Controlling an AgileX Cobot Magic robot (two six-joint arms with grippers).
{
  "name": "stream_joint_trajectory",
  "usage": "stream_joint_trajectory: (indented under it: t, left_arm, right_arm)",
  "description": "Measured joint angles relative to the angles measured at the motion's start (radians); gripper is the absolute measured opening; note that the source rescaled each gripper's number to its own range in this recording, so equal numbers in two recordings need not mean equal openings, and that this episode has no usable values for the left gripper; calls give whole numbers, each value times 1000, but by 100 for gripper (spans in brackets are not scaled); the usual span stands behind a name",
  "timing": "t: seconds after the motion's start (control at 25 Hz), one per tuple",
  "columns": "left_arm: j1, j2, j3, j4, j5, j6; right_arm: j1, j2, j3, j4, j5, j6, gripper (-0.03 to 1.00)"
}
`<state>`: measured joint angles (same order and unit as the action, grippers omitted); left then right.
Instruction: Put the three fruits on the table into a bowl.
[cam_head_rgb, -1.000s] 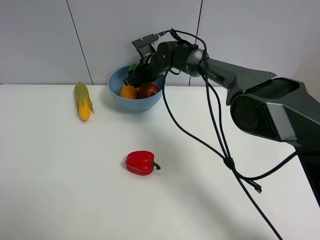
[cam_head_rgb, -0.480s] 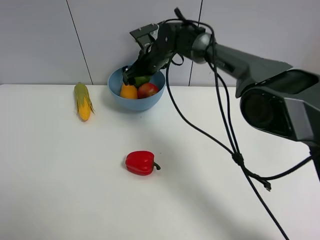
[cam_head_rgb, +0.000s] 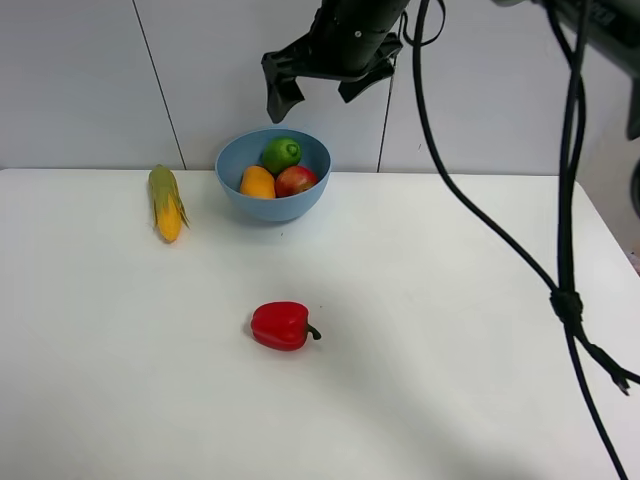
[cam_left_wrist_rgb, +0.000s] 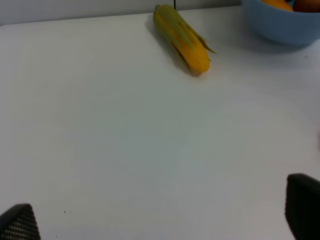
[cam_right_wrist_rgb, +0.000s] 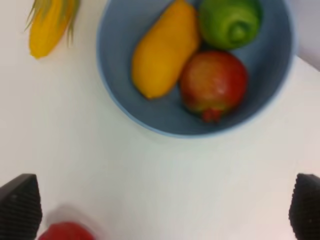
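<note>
Corn cob (cam_head_rgb: 167, 203) beside filled bowl (cam_head_rgb: 235, 190), pepper (cam_head_rgb: 281, 325) well apart; right claw (cam_head_rgb: 314, 88) above, fingers apart, empty.

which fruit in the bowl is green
The lime, at the back of the bowl; the mango is orange-yellow and the pomegranate red.

The light-blue bowl (cam_head_rgb: 273, 187) sits directly below the raised, spread-fingered right gripper (cam_head_rgb: 312, 82), holding the orange-yellow mango (cam_head_rgb: 257, 182), red-and-yellow pomegranate (cam_head_rgb: 296, 181) and green lime (cam_head_rgb: 281, 154), all touching.
</note>
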<state>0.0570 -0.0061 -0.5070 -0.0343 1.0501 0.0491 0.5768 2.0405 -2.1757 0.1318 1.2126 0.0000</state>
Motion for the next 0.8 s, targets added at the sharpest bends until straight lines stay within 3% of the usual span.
stream_joint_trajectory:
  t: [0.16,0.36,0.56,0.8]
  left_arm:
    - [0,0,0,0,0,0]
    - [0,0,0,0,0,0]
    - [0,0,0,0,0,-1]
    - [0,0,0,0,0,-1]
  right_arm:
    - [0,-149,134,-25,-1,0,100]
    - [-53,-415,466,-87,-1,62,100]
    - [-294,-711,750,-122,0,79,100]
    - [-597,-1038,914,-132,2,0,100]
